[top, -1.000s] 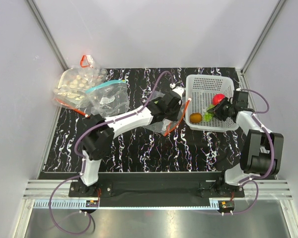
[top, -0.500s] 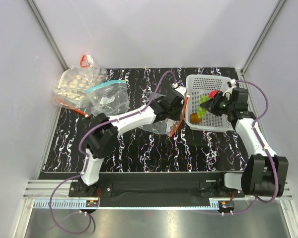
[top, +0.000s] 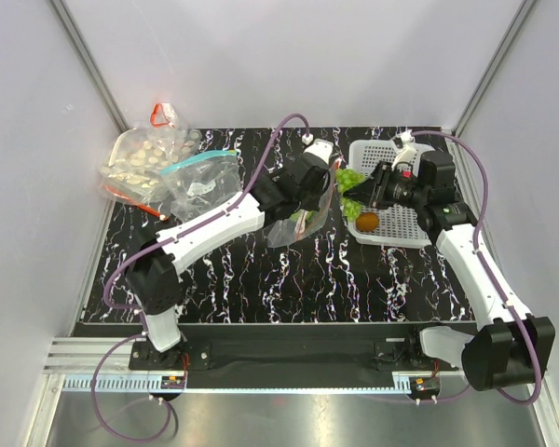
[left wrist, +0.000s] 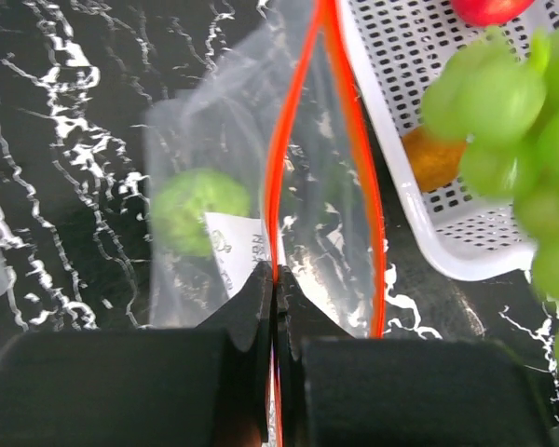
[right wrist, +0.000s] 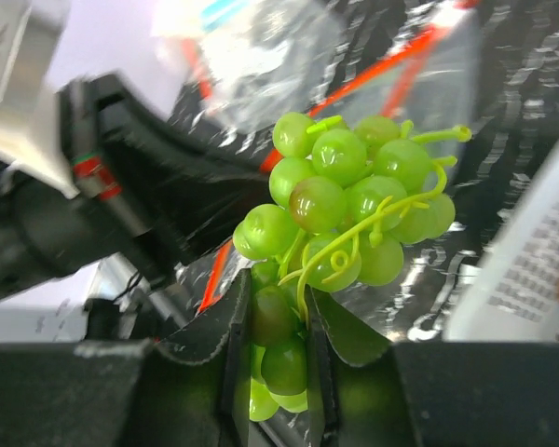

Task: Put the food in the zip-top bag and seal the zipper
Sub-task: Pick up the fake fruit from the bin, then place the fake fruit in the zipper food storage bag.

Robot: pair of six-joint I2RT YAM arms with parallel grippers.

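Observation:
My left gripper [left wrist: 276, 279] [top: 313, 199] is shut on one lip of the red-orange zipper [left wrist: 281, 168], holding the clear zip-top bag [left wrist: 326, 205] [top: 296, 226] up with its mouth open. A green roundish piece [left wrist: 199, 209] lies inside the bag. The green grape bunch [right wrist: 349, 200] [top: 351, 178] hangs in the air just right of the bag's mouth, with my right gripper [right wrist: 275, 321] [top: 361, 190] shut on it. The brown-orange ball [top: 367, 222] [left wrist: 430, 158] and the red round fruit [left wrist: 489, 7] sit in the white basket [top: 412, 231].
At the back left lie a bag of pale beige pieces [top: 145, 156] and a clear bag with a teal zipper [top: 205, 182]. The basket's near rim [left wrist: 419, 223] stands close beside the held bag. Grey walls close in both sides.
My right gripper has lifted the grape bunch out of the basket and carried it left to the bag's mouth. The left arm has raised the bag and shifted it toward the back.

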